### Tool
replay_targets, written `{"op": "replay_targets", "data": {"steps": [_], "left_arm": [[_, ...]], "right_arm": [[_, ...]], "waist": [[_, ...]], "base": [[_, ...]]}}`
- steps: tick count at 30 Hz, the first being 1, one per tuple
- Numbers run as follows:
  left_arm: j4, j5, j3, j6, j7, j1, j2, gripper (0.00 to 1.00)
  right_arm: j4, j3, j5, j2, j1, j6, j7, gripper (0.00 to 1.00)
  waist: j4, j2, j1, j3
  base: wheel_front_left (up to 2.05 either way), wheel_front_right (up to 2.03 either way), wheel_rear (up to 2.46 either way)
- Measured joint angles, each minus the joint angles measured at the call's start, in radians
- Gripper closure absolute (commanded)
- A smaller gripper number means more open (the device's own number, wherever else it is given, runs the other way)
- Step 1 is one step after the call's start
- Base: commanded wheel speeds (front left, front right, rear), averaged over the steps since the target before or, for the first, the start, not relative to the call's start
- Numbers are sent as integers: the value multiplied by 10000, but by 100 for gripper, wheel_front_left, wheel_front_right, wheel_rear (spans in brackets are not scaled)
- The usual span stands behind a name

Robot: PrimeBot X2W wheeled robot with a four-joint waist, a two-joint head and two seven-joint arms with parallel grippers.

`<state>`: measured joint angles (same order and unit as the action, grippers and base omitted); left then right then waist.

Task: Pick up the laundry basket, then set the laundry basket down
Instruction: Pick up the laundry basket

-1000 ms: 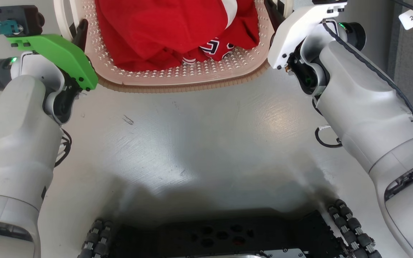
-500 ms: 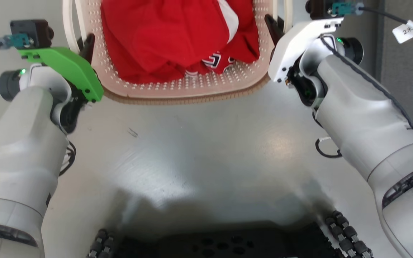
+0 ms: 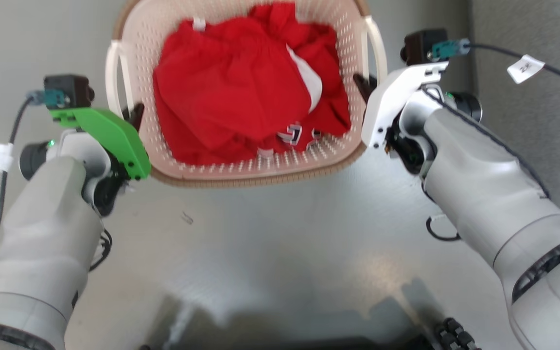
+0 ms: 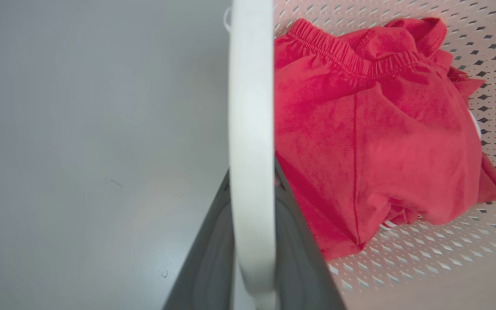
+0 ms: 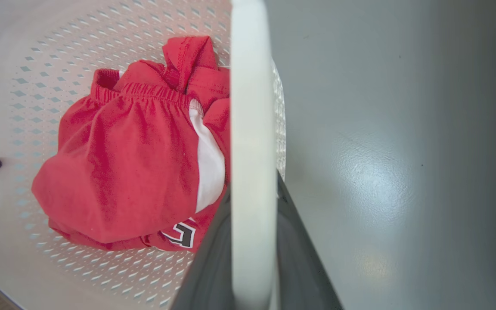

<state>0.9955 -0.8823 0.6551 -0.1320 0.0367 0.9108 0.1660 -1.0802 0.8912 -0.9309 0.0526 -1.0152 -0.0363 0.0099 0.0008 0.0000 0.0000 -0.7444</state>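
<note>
The laundry basket [image 3: 255,170], cream with perforated walls and a brown rim, holds red clothes [image 3: 241,97] and sits between my two arms over the grey floor. My left gripper [image 3: 131,114] is shut on the basket's left white handle [image 4: 251,129], its dark fingers [image 4: 211,249] either side of the band. My right gripper [image 3: 363,83] is shut on the right handle [image 5: 252,129] in the same way, fingers [image 5: 304,254] flanking it. The left wrist view shows the red clothes [image 4: 373,142] inside the basket, as does the right wrist view [image 5: 131,172]. Whether the basket's bottom touches the floor is hidden.
Grey glossy floor [image 3: 270,253] lies around the basket. A darker grey wall or panel [image 3: 528,29] stands at the right. A tagged cable [image 3: 525,68] runs from the right wrist. My base's wheels [image 3: 455,335] show at the bottom edge.
The head camera has moved, so the whole picture has slid down and more of the basket shows. Both grippers stay at the basket's handles.
</note>
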Motion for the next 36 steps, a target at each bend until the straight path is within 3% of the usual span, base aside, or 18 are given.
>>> {"op": "replay_targets", "data": {"steps": [36], "left_arm": [[821, -1312, 857, 0, 1774, -3210, -646, 100]], "right_arm": [[-399, 961, -1570, -2, 3414, -251, 2483, 100]], "waist": [[-174, 0, -1, 5047]], "base": [[0, 0, 0]]}}
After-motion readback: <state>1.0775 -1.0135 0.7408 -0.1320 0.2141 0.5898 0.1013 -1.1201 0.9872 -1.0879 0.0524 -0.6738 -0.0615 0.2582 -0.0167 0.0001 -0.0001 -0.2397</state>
